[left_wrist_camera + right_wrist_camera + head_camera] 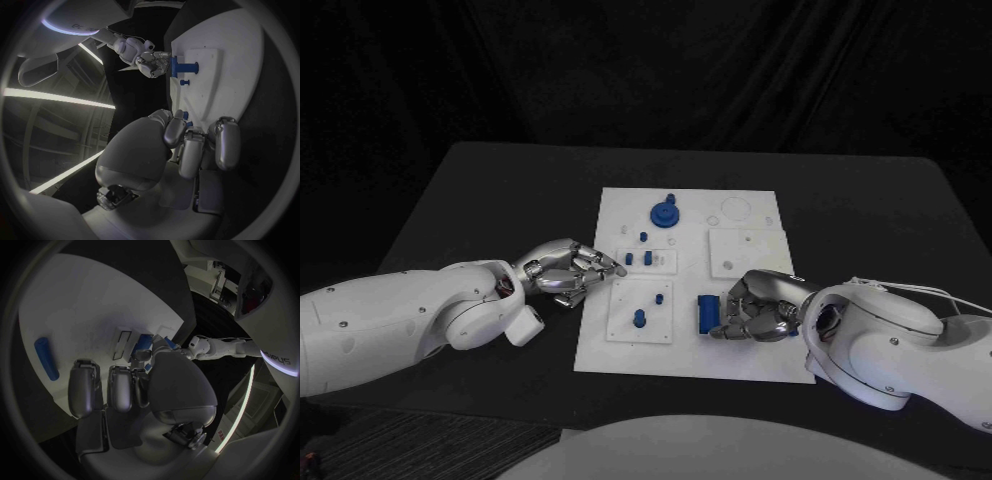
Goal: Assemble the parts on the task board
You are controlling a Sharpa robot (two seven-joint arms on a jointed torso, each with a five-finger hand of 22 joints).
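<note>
**Both hands at the board's near half, one blue piece in the right hand's reach**

Nearest the desk's front edge, the right hand (759, 308) sits on the white board (733, 360), its fingers curled in beside a blue cylinder (708, 312) that lies on the board. Whether the fingers actually grip the cylinder I cannot tell; in the right wrist view the cylinder (46, 358) lies apart from the fingers (84, 385).

Just beyond, at the board's left edge, the left hand (571, 272) has its fingers bunched toward a small raised plate with blue pegs (640, 260); it pinches none of them. A second plate holds two more blue pegs (639, 318) between the two hands.

Farther back stand a blue round knob (665, 213) and a plain white square block (744, 252) toward the far edge.

The risks, as I judge them: the cylinder may roll off toward the front edge if nudged sideways, and the two hands work close enough that a reach across could knock the upright pegs.
</note>
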